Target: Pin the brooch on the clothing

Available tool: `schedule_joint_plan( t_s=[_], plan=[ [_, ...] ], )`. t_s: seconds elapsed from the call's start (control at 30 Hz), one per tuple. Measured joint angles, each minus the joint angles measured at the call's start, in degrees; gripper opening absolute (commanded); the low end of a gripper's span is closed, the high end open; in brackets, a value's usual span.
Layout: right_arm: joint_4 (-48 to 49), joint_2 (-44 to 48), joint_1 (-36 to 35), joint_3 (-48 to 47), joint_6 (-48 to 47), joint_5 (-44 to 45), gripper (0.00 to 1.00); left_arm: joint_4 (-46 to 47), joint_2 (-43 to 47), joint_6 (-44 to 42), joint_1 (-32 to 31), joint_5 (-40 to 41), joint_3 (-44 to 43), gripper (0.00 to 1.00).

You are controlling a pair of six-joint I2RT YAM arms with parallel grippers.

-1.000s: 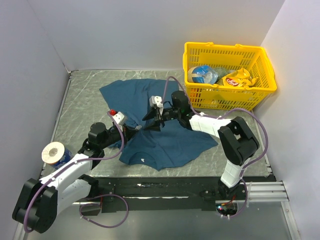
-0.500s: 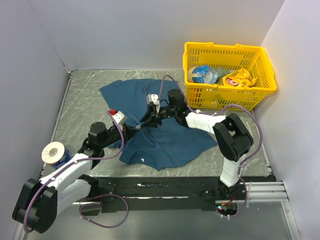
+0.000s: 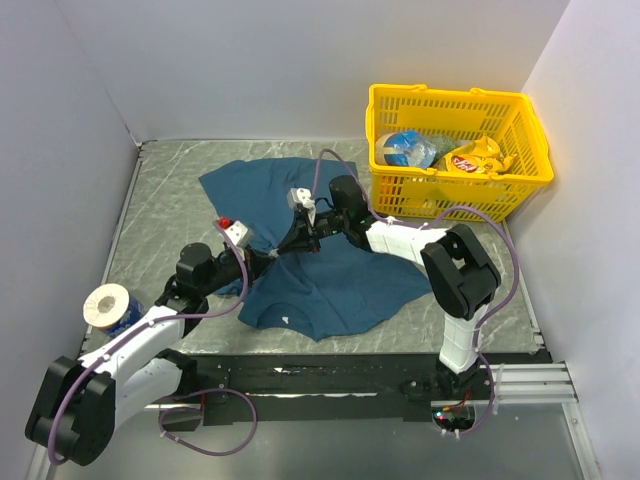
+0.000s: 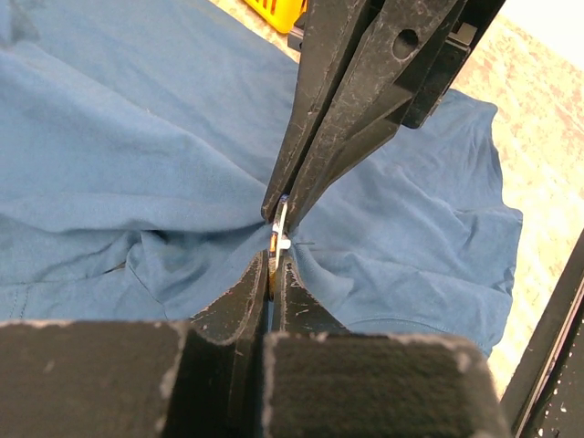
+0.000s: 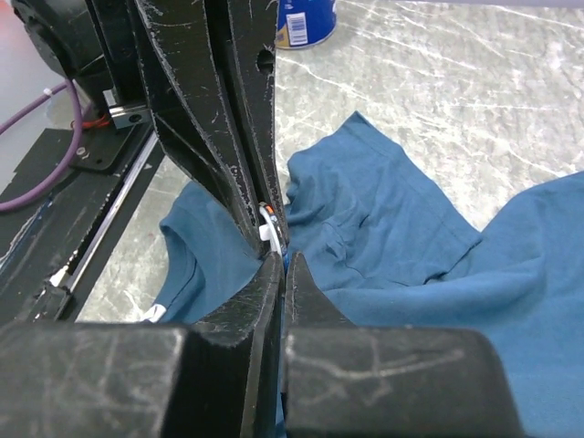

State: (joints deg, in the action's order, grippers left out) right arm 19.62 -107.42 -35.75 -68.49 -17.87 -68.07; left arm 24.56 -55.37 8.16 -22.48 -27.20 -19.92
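Fingers (image 4: 235, 306) of left gripper (image 4: 271, 265): clamped shut on brooch (image 4: 279, 235), centre frame. Right gripper (image 4: 281, 210): closed, tips touching brooch from the opposite side. Shirt (image 4: 109, 137): bunched at pinch.

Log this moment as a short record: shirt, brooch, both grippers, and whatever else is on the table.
shirt: dark blue, crumpled on the table, with a fold bunched up at its middle
brooch: tiny orange and white piece at that fold, between the two sets of fingertips
left gripper: shut, tips at the brooch
right gripper: shut, tips meeting the left's from the opposite side
brooch holder: cannot tell which gripper
also there: yellow basket far right; blue can near left
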Motion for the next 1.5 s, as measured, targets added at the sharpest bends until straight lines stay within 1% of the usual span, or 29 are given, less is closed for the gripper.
schedule_joint_plan(
  t_s=[0.07,0.13,0.17,0.2,0.27,0.3,0.33,0.37,0.53,0.57,0.67,0.77,0.9,1.03,1.07,1.1,1.13,1.17,1.27,1.3,1.33,1.37,1.43,1.5],
  plan=[
    [0.07,-0.07,0.00,0.02,0.04,-0.11,0.00,-0.24,0.02,0.00,0.00,0.15,-0.07,0.10],
    [0.20,-0.07,0.00,0.02,0.09,-0.09,0.00,-0.90,0.02,0.04,0.00,0.79,-0.39,0.22],
    [0.26,-0.07,0.00,0.02,0.20,0.00,0.00,-1.42,0.02,0.15,-0.04,1.46,-0.68,0.35],
    [0.28,-0.07,-0.02,0.02,0.33,0.04,0.00,-2.08,0.04,0.26,-0.11,2.32,-1.05,0.50],
    [0.52,-0.07,-0.17,0.02,0.46,0.59,0.00,-3.23,0.17,0.72,-0.24,4.26,-1.70,0.60],
    [0.57,-0.07,-0.26,0.02,0.50,0.85,0.00,-3.41,0.52,1.42,-0.26,5.22,-1.70,0.67],
    [0.59,-0.07,-0.28,0.02,0.70,1.18,0.00,-3.87,1.27,1.88,-0.26,6.25,-1.70,0.71],
    [0.61,-0.07,-0.28,0.02,0.79,1.33,0.00,-4.15,2.25,2.25,-0.26,7.13,-1.62,0.77],
    [0.81,-0.07,-0.28,0.02,1.36,2.12,0.00,-3.80,10.32,4.85,-0.28,12.61,0.94,0.89],
    [0.85,-0.07,-0.28,0.02,1.49,2.19,0.00,-3.61,11.98,5.31,-0.35,13.88,1.77,0.96],
    [0.85,-0.07,-0.28,0.02,1.53,2.32,0.00,-3.21,14.14,7.26,-0.37,17.18,2.86,0.96],
    [0.85,-0.07,-0.28,0.02,1.53,2.45,0.00,-2.99,12.11,8.11,-0.37,17.97,2.78,0.96],
    [0.70,-0.07,-0.28,0.02,1.49,2.47,0.00,-3.08,7.85,8.52,0.70,15.61,2.60,0.96],
    [0.35,-0.07,-0.28,0.02,1.27,2.47,0.00,-1.64,7.65,9.42,4.59,10.71,2.60,0.96],
    [0.28,-0.07,-0.28,0.02,1.25,2.47,0.00,-0.92,7.65,9.62,5.40,9.70,2.60,0.99],
    [0.22,-0.07,-0.28,0.02,1.20,2.47,0.00,-0.35,7.65,9.66,5.95,8.68,2.62,0.95],
    [0.07,-0.07,-0.28,0.02,1.07,2.47,0.00,0.22,7.65,9.68,6.23,7.65,2.64,0.85],
    [-0.02,-0.07,-0.28,0.02,0.94,2.47,0.00,0.81,7.65,9.73,6.36,6.73,2.69,0.67],
    [-0.44,-0.07,-0.28,0.02,0.63,2.47,0.00,2.25,7.61,10.03,6.54,4.39,2.80,0.64],
    [-0.61,-0.07,-0.28,0.02,0.52,2.47,0.00,2.49,7.58,10.12,6.54,3.91,2.84,0.61],
    [-0.92,-0.07,-0.28,0.02,0.37,2.47,0.00,2.75,7.32,10.10,6.54,3.21,2.84,0.53],
    [-0.96,-0.07,-0.28,0.02,0.35,2.47,0.00,3.02,7.04,10.16,6.54,2.86,2.84,0.42],
    [-1.33,-0.07,-0.28,0.02,0.13,2.47,0.00,3.54,5.90,9.90,6.56,2.14,2.84,0.48],
    [-1.55,-0.07,-0.28,0.00,-0.02,2.49,0.00,3.78,4.96,9.94,6.60,1.49,2.86,0.49]
  ],
)
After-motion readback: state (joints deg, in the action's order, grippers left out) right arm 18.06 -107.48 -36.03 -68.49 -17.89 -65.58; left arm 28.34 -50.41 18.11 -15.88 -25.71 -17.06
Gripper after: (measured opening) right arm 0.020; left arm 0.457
